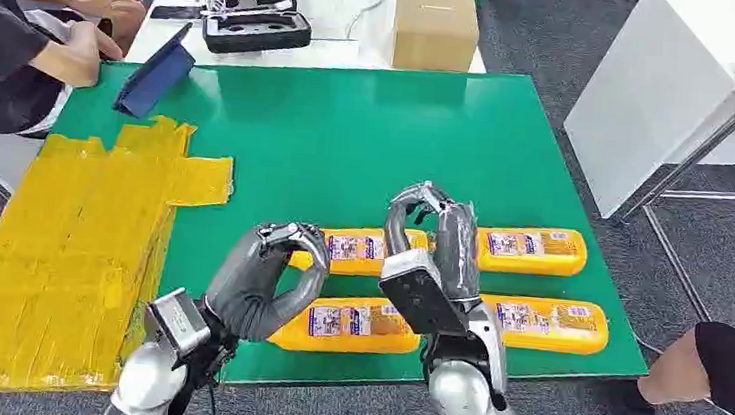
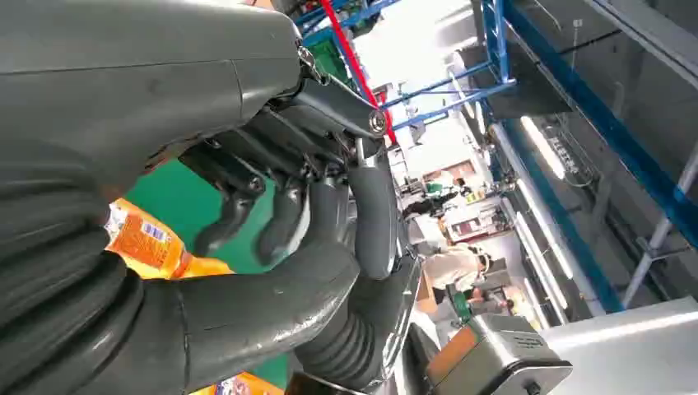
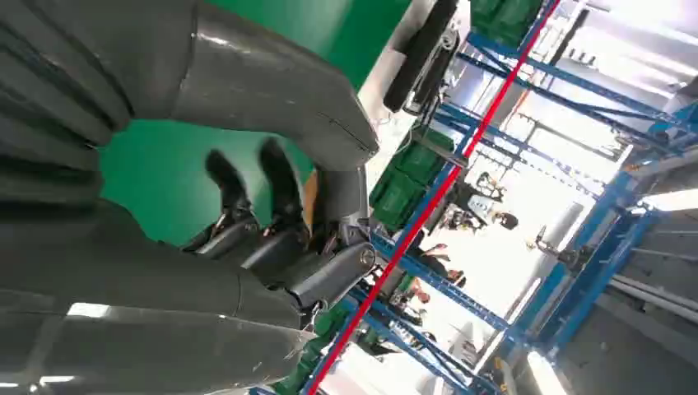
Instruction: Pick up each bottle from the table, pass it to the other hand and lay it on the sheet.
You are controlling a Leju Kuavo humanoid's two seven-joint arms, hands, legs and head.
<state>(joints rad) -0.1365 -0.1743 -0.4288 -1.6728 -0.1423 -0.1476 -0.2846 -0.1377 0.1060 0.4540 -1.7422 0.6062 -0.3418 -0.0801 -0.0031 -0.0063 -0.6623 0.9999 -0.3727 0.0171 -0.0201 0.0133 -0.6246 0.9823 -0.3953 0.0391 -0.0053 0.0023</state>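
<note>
While four yellow bottles lie flat on the green table near its near edge, both hands hover above them holding nothing

Bottles in two rows of two, all lengthwise along the near edge, labels up:
- far-left bottle, partly behind the left hand's fingers
- far-right bottle, just right of the right hand
- near-left bottle, by the near edge, between the two arms
- near-right bottle, closest to the near right corner

Left hand: over the left pair, fingers curled toward the thumb, gap between them, nothing grasped. Left wrist view agrees: fingers bent with green table and part of a bottle behind them, no contact visible

Right hand: between the left and right pairs, raised, fingers arched over and curled, nothing in them. Right wrist view shows fingers bent over bare green surface

Yellow sheet covers the table's left side, running over the left edge and near left corner. No bottle on it, well apart from all four

Dark blue tablet case stands propped at the far left corner. Beyond the far edge, a white table carries an open black tool case and a cardboard box

Person in a dark top sits at the far left, hands near the tablet case. Another person's leg sits off the near right corner
</note>
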